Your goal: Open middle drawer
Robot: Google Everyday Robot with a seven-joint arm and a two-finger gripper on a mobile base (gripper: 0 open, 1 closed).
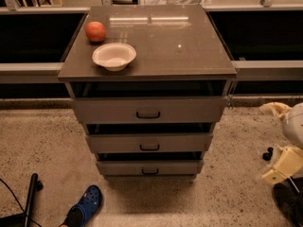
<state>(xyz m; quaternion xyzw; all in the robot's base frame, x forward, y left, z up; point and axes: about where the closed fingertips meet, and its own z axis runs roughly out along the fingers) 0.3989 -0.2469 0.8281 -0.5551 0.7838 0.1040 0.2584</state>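
Lying leftward: middle drawer [149,142], handle [149,147] well apart from gripper [283,163], seemingly level
Gripper: low at right edge; open

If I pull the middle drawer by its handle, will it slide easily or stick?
The middle drawer stands slightly out, dark gap above, so it probably slides freely. Its small loop handle looks thin, so a grasp may slip. A hard tug might roll the red fruit on top. The end effector is low at right, apart from the drawers.
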